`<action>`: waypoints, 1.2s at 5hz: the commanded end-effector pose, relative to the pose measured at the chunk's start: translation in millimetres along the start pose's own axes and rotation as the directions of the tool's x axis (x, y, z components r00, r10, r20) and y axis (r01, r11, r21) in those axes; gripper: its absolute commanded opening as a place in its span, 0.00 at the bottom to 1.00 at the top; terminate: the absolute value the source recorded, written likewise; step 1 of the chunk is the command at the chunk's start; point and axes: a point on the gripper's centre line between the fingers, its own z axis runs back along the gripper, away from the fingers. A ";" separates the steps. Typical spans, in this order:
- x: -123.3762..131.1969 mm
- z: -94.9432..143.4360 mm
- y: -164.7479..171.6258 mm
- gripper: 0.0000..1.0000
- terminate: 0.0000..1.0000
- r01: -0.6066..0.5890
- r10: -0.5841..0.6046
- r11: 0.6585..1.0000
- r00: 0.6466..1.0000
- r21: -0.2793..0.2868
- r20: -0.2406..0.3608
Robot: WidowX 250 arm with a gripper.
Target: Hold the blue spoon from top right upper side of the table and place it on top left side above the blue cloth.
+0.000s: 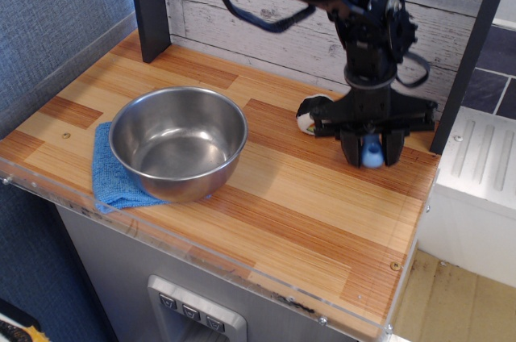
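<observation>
The grasp looks made: the gripper stands upright at the right rear of the table, its two dark fingers drawn in tight against the light-blue handle of the blue spoon, so the claw is clamped on it. Whether the spoon is already clear of the wood or resting on it cannot be told. The step in hand appears to be the pick-up; the next move calls for a lift high enough to clear the steel bowl, then a carry to the far left, behind the blue cloth. The bowl sits on that cloth and hides most of it. The spoon's grey bowl is hidden. A small black-and-white object near the gripper is a toy sushi roll.
</observation>
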 end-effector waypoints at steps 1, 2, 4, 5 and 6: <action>14.3 57.3 -6.3 0.00 0.00 -0.012 0.020 0.997 0.994 -0.072 0.109; 14.0 81.7 2.4 0.00 0.00 -0.007 0.019 0.996 0.992 -0.094 0.125; 48.4 128.1 51.2 0.00 0.00 -0.039 0.053 0.995 0.988 -0.091 0.148; 64.4 138.0 85.4 0.00 0.00 -0.078 0.086 0.995 0.987 -0.066 0.135; 74.3 143.1 111.3 0.00 0.00 -0.091 0.096 0.995 0.988 -0.043 0.125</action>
